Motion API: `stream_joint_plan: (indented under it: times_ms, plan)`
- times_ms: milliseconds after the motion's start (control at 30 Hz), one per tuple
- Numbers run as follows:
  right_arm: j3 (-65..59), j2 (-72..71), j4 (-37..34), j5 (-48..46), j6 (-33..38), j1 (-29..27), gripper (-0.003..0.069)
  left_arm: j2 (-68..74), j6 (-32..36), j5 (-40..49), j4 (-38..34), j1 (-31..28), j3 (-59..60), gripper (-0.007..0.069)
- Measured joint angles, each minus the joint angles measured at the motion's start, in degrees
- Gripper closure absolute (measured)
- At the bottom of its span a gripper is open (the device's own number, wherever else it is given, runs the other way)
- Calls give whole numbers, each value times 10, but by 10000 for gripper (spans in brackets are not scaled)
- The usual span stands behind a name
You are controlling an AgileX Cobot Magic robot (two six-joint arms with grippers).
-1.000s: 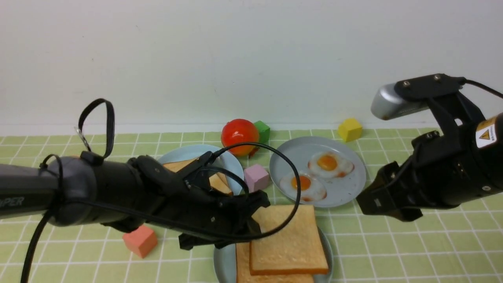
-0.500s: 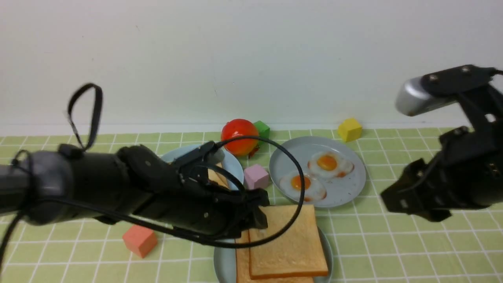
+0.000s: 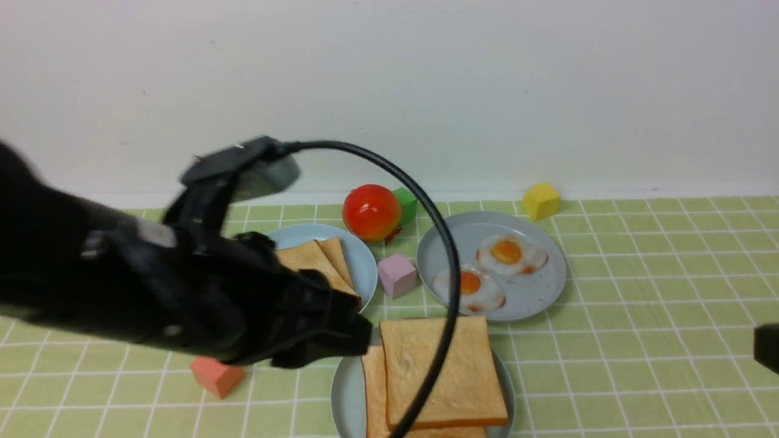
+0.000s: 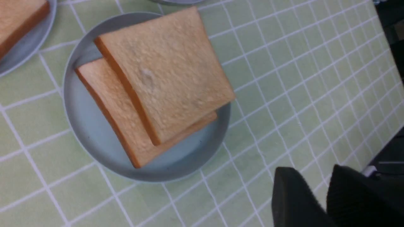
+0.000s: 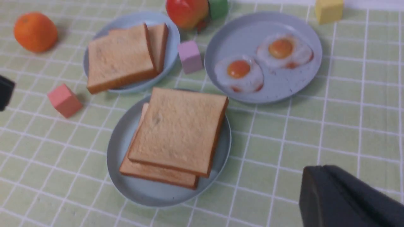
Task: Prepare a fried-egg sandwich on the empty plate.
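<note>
From where I stand, the stacked golden-brown square toy toast sandwich (image 3: 468, 377) sits on the round grey-green plastic plate (image 3: 348, 395) at six o'clock, its egg hidden from me. The left jaws (image 4: 311, 179) stand slightly apart, the right jaws (image 5: 318, 171) pressed together, both empty. The stacking looks finished; best lift both arms clear, keeping the black cable (image 3: 453, 267) off the overhanging top slice

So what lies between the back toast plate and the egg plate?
The pink block sits between the toast plate and the egg plate, seen in the front and right wrist views.
</note>
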State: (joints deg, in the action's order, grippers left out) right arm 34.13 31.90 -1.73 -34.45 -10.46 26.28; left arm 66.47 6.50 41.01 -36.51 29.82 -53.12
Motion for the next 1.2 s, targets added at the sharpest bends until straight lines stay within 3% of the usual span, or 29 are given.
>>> stream_joint_plan:
  times_ms: [33,133,267,400,567,700,967,1100,1200]
  plan:
    - [-53,-52,0,51,-1,0,670,-45,-34,27,22,0,4,552]
    - [-124,-120,1,124,-1,0,670,-126,-106,60,46,0,37,638]
    - [-197,-184,1,196,-1,0,670,-252,-161,78,60,0,123,638]
    - [-231,-207,2,226,-1,0,669,-351,-169,72,63,0,180,638]
    - [-266,-210,2,232,-1,0,665,-461,-100,-5,111,0,227,638]
    - [-286,-210,2,233,-1,0,662,-482,-65,-16,133,0,231,638]
    - [-296,-210,2,226,-1,0,656,-485,-57,-27,145,0,238,638]
    - [-296,-210,2,226,-1,0,656,-532,-68,-87,241,-18,274,638]
    - [-296,-210,2,226,-1,0,655,-592,-150,-118,327,-64,323,638]
